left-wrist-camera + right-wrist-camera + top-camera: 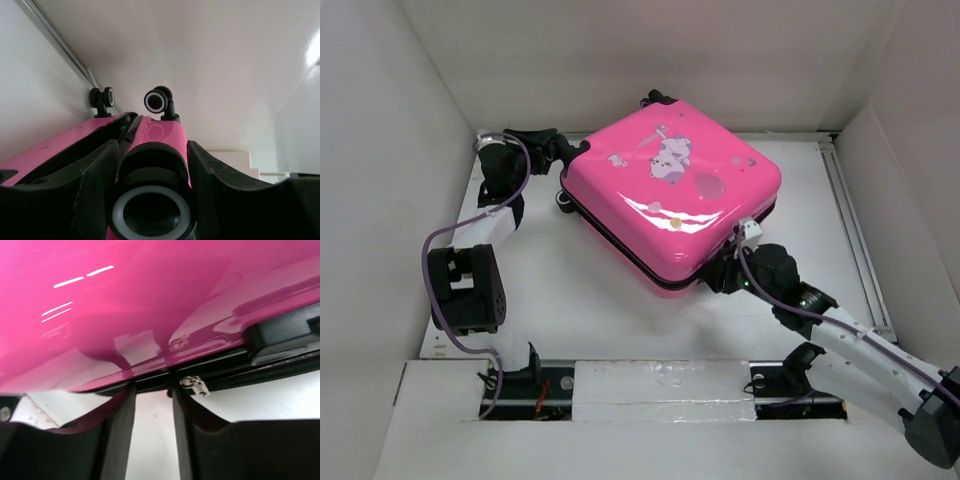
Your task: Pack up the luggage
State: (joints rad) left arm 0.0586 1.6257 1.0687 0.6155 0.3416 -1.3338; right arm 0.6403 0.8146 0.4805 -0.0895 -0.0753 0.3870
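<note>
The luggage (660,215) is glossy hot pink with a pale cartoon animal print (671,155), black zipper trim (225,371), on a white worktop (580,310).

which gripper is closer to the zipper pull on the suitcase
Right. The right gripper sits beside the zipper pull; the left gripper straddles a suitcase wheel at the far corner.

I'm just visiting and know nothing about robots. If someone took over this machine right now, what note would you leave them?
Left gripper: shut on a wheel at the far-left corner of the luggage.
Right gripper: narrowly open, nothing between its fingers, tips at the near-right seam beside the zip pull.
The luggage lies flat on the table, cartoon side up.
Done: the lid is down; contents are hidden.
Left: probably take the zip pull and run it round. How far it is zipped cannot be told.
</note>
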